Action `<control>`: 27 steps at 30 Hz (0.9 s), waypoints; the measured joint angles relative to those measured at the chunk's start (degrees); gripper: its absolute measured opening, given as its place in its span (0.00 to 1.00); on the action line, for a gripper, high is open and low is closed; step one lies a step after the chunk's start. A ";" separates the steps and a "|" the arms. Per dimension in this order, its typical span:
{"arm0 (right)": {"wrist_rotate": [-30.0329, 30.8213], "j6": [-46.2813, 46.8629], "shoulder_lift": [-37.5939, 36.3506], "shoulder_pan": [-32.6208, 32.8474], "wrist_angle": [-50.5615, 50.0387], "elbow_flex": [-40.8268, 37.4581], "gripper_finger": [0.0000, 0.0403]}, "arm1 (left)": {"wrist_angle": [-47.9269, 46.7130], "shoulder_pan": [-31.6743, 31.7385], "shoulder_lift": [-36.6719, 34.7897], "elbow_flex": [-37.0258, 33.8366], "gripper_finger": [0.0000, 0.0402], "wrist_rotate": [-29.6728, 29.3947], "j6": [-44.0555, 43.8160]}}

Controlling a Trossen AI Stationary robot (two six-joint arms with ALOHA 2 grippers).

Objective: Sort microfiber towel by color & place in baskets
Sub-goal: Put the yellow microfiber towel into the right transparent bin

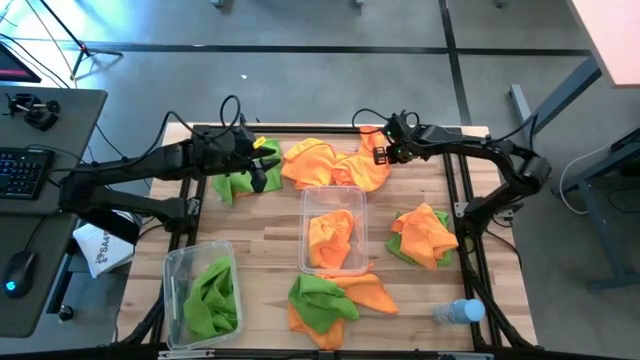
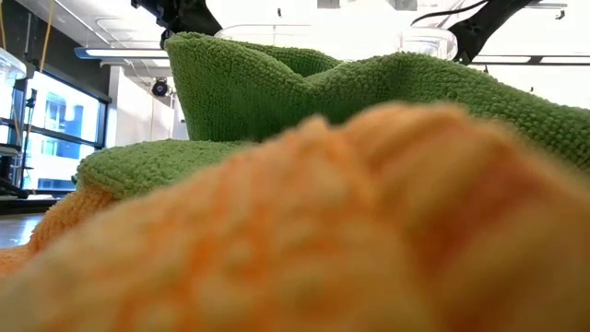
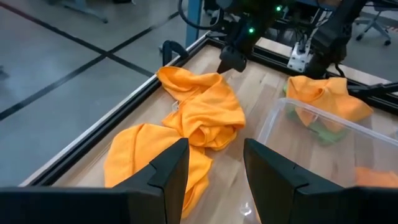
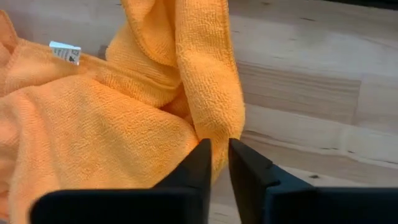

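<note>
My right pincer (image 4: 216, 163) slightly open over an orange towel (image 4: 112, 118) fold, bare worktop (image 4: 311, 93) beyond, my left pincer (image 3: 214, 171) released.

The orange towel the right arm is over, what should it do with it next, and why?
Probably lift it. The right gripper has its fingers slightly open over a fold of the orange towel, which lies at the table's far edge, and the middle basket already holds orange cloth, so it likely belongs there.
</note>
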 joint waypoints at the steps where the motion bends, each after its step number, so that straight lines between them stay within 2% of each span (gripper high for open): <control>1: 0.23 0.02 0.00 0.00 0.17 0.00 0.18 | -0.02 0.00 0.00 0.00 0.35 0.00 0.01; 9: -1.27 5.12 1.36 0.09 0.83 -0.64 0.35 | -0.02 0.00 -0.04 0.00 0.35 -0.02 -0.31; 15: -3.76 6.82 5.44 0.50 4.40 -2.58 0.38 | -0.04 0.00 -0.04 0.00 0.35 0.00 -0.55; 19: -4.35 2.75 7.91 1.43 8.88 -2.69 0.38 | -0.06 0.00 -0.04 0.00 0.35 0.00 -0.94; 21: -4.87 1.05 8.54 2.26 10.53 -2.69 0.35 | -0.04 0.00 -0.04 0.00 0.35 0.00 -1.15; 23: -4.79 0.65 8.68 3.09 11.55 -2.69 0.28 | -0.04 0.00 -0.04 0.00 0.35 0.00 -1.85; 27: -1.32 0.41 8.34 4.61 11.88 -2.67 0.05 | -0.15 0.00 -0.04 0.00 0.35 0.00 -1.73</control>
